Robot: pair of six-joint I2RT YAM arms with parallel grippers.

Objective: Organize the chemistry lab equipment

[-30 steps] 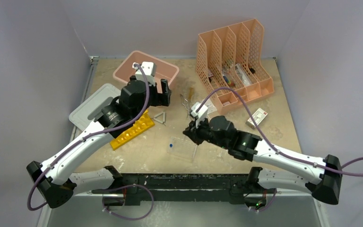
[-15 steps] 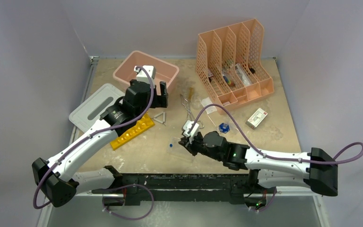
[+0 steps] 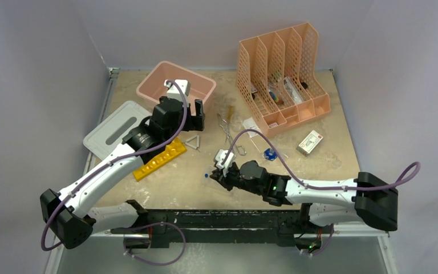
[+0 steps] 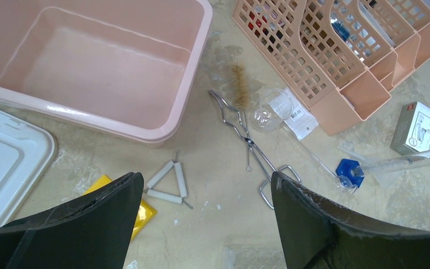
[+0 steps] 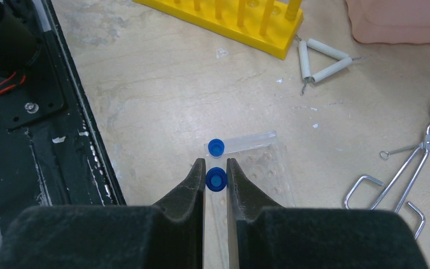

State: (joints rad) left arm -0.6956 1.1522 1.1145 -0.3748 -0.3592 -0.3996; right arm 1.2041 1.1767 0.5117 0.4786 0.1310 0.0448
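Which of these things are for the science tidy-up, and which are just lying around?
For the job: yellow plastic test-tube rack, metal scissor-like tongs, small wire triangle, clear plastic tray, tiny blue-capped vials.
Just lying about: pink plastic tub, flat grey lid, peach slotted file holder, small white box.

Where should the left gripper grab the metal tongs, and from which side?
Grip the metal tongs at the pivot, mid-length, straight down with the open left gripper, fingers closing across the shafts. They lie flat; looped handles and curved tips spread wide, while the pivot looks narrowest and likely balanced.
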